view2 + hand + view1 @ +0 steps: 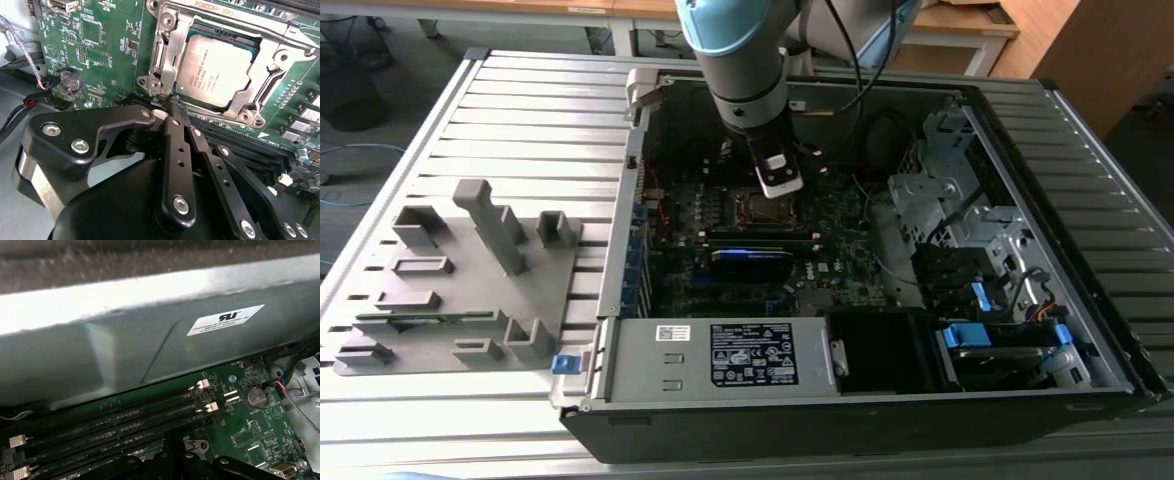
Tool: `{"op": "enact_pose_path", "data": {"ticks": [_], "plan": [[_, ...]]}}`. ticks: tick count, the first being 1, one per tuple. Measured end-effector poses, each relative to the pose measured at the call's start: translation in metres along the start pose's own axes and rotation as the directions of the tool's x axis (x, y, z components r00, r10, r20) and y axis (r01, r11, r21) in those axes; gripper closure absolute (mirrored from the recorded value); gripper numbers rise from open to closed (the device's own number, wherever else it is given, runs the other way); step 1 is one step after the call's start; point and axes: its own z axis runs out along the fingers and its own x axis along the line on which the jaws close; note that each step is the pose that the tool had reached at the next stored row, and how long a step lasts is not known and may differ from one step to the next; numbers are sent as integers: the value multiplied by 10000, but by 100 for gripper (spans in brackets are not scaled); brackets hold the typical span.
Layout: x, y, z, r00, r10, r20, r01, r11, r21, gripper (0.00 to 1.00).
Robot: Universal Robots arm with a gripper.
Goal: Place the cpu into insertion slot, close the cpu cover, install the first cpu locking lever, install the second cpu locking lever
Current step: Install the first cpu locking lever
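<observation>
Silver-grey square cpu (214, 70) seated in the dark metal-rimmed insertion slot (250, 46), thin silver cpu cover (169, 55) closed over it, black gripper (176, 107) with fingers drawn together at the cover's corner, apparently working a locking lever.

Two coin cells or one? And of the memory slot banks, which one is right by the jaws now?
One coin cell. The memory slots running along the cpu cover edge, just past the gripper, are nearest; the other bank lies across the cpu socket.
</observation>
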Motion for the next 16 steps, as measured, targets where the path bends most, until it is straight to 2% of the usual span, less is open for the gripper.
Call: {"op": "enact_pose_path", "data": {"ticks": [6, 16], "plan": [[-20, 30, -87, 10000, 1, -4, -1, 10000, -3, 89], [-22, 39, -101, 10000, 2, -5, -2, 10000, -3, 89]]}}
